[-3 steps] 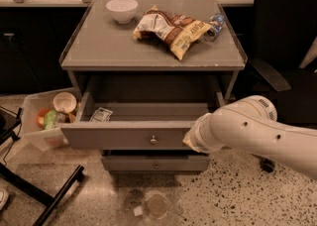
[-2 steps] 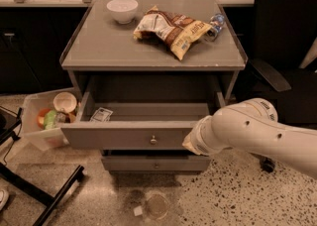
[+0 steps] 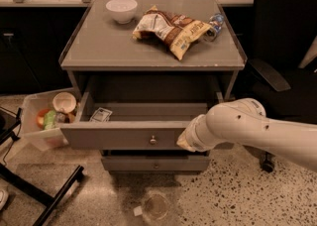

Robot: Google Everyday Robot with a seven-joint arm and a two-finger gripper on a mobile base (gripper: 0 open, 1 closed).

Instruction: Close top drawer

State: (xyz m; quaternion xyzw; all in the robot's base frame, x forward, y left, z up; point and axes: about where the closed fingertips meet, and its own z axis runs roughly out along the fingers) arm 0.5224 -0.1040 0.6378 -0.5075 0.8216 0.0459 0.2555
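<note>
The top drawer [image 3: 124, 135] of the grey cabinet stands pulled out. Its flat front panel carries one small round metal knob [image 3: 153, 140]. A small white packet [image 3: 100, 115] lies inside at the left. My white arm reaches in from the right. My gripper [image 3: 185, 141] is at the right part of the drawer's front panel, mostly hidden behind the arm's wrist.
A lower drawer front [image 3: 153, 163] with a knob sits below. On the cabinet top [image 3: 99, 46] are a white bowl [image 3: 121, 9], a chip bag [image 3: 168, 29] and a small bottle [image 3: 214, 24]. A clear bin [image 3: 34, 126] with items stands at left, a black chair [image 3: 282, 46] at right.
The arm has shifted slightly down and left along the drawer front. The drawer stands open about as far as before.
</note>
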